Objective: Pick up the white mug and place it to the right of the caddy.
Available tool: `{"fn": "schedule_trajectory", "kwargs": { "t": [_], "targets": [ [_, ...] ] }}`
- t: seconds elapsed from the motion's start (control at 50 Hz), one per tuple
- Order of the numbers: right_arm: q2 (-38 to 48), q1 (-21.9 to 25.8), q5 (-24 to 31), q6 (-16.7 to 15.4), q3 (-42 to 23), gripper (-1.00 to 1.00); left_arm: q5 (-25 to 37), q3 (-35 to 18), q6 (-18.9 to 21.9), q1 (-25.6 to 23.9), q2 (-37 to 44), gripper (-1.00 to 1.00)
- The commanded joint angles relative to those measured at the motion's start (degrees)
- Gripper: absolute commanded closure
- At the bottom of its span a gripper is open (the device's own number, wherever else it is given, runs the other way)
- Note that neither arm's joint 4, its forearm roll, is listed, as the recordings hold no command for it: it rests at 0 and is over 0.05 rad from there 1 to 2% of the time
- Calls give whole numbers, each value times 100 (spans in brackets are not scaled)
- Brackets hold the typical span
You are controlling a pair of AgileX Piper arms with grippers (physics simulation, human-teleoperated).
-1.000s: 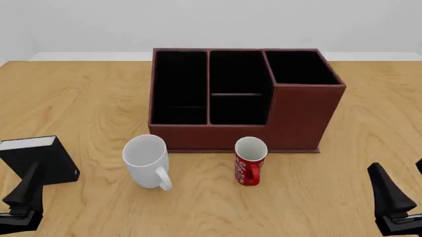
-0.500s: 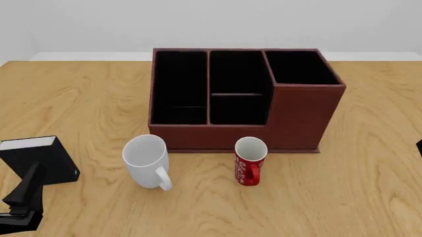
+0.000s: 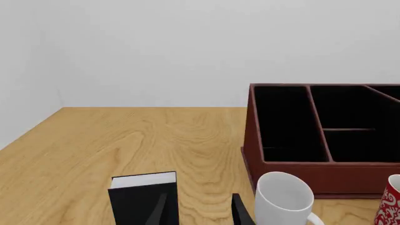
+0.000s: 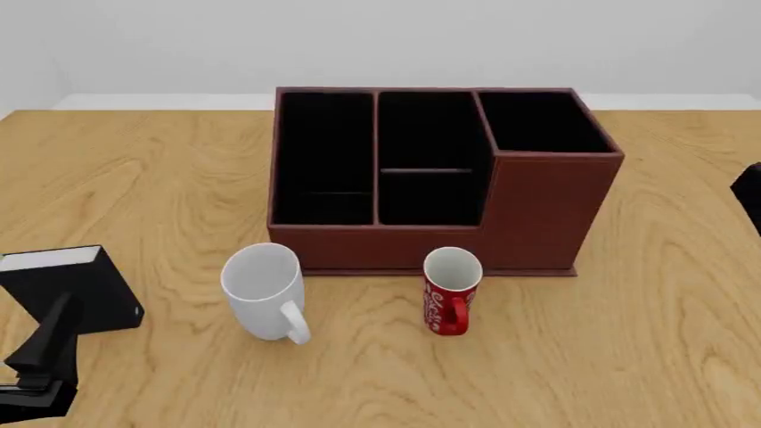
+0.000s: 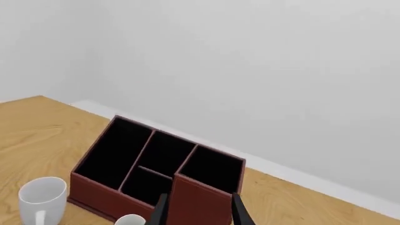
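The white mug stands upright in front of the caddy's left end, handle toward me; it also shows as the white mug and the white mug. The caddy is a large red-brown box with black compartments, seen again as the caddy and the caddy. My left gripper is open and empty, low at the front left, left of the mug. My right gripper is open and empty, high above the table; only a dark part of the right arm shows at the front view's right edge.
A slim red mug with white lettering stands in front of the caddy, right of the white mug. A small black box with a white top sits just ahead of my left gripper. Bare wooden table lies right of the caddy.
The right gripper has risen from the front right corner and left the front view; only a dark sliver remains, higher on the right edge. The left arm and both mugs have not moved.
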State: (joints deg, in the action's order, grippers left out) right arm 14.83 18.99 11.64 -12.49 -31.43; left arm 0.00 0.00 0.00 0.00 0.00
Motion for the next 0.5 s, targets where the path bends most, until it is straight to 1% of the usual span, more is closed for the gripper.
{"fn": "schedule_trajectory", "kwargs": {
  "t": [0.02, 0.16, 0.22, 0.3, 0.44, 0.5],
  "targets": [
    [885, 603, -136, -272, -531, -100, 0, 0, 0, 0, 0, -100],
    [1394, 898, -141, -382, -862, -100, 0, 0, 0, 0, 0, -100],
    [1774, 1076, -179, -464, -989, -100, 0, 0, 0, 0, 0, -100],
    [2249, 1261, -307, -668, -1066, -100, 0, 0, 0, 0, 0, -100],
    [3132, 1553, -483, -817, -1262, -100, 0, 0, 0, 0, 0, -100],
    [3433, 1661, -494, -822, -1340, -100, 0, 0, 0, 0, 0, -100]
  ]
}}
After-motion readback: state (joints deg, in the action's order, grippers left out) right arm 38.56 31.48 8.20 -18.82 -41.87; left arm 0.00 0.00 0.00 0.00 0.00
